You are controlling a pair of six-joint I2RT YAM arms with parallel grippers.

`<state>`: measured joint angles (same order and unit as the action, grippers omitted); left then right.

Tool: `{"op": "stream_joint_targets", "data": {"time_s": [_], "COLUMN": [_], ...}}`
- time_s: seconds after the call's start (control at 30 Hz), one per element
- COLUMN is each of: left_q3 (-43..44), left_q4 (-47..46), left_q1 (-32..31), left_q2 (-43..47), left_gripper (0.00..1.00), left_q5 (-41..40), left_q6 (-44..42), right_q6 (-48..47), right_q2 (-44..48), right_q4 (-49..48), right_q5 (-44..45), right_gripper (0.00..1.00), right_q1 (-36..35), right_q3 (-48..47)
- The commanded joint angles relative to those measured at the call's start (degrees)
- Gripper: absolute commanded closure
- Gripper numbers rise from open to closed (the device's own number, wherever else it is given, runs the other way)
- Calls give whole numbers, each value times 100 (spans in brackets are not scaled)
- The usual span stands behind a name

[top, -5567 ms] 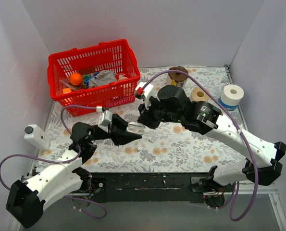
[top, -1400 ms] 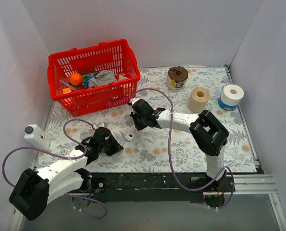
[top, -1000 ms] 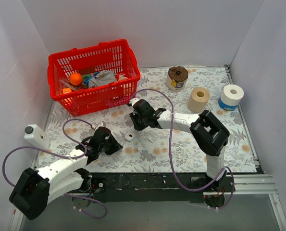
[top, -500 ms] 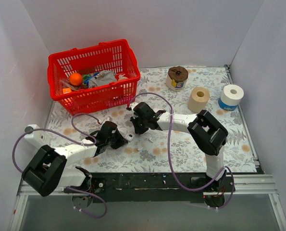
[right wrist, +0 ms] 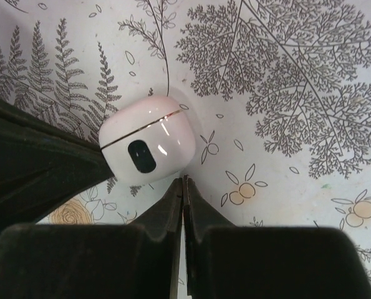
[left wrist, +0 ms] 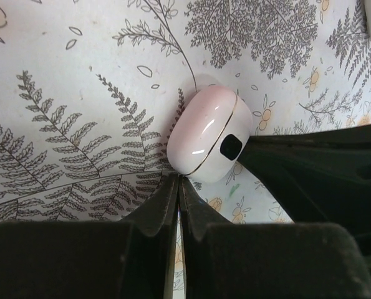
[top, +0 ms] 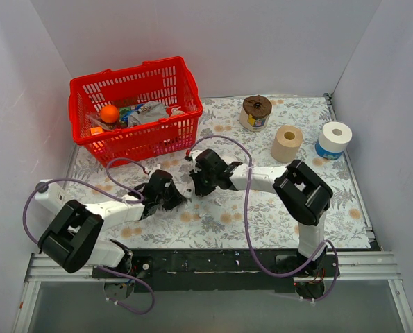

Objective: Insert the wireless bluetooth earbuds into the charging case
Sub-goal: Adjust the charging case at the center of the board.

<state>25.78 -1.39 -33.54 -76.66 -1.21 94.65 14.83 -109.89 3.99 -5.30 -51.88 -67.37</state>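
Enclosure, three plain white walls: back wall [top: 262, 41], left wall [top: 19, 104], right wall [top: 393, 83]. Table [top: 262, 222] covered edge to edge in a pale cloth printed with ferns, branches and small orange blossoms. Black rail [top: 213, 262] along the near edge, aluminium frame [top: 380, 258] beside it, grey surface [top: 227, 309] below. Light even and soft, shadows faint. No window in sight.

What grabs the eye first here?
A closed white charging case lies on the fern-print cloth mid-table. The shut left fingers and shut right fingers point their tips at its edge from opposite sides, and neither grips it. At back left stands a red basket full of clutter.
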Motion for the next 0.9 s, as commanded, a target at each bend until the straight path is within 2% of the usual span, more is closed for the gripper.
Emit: {"op": "stream_joint_targets", "data": {"time_s": [0.0,0.37,0.5,0.67,0.87], "left_q3": [76,49,322,419,445], "left_q4": [481,508,937,1658,2493], "left_q1": [119,506,603,612,647], "left_q2": [-138,20,168,1451,2628], "left_gripper": [97,93,92,88,86], "left_q5": [-441,-494,-572,-1012,-1074], "left_q6": [-219,-333,-377,-430,-421], "right_q6": [116,257,161,125,362], "right_q2": [283,521,556,240,-42], "right_q4": [-38,-153,-302,-267,-241], "right_q5": [46,126,-164,-252,90], "right_gripper": [92,85,90,99,99], "right_q1": [-33,-33,-59,-252,-288], "right_q3": [207,356,374,32,-223]}}
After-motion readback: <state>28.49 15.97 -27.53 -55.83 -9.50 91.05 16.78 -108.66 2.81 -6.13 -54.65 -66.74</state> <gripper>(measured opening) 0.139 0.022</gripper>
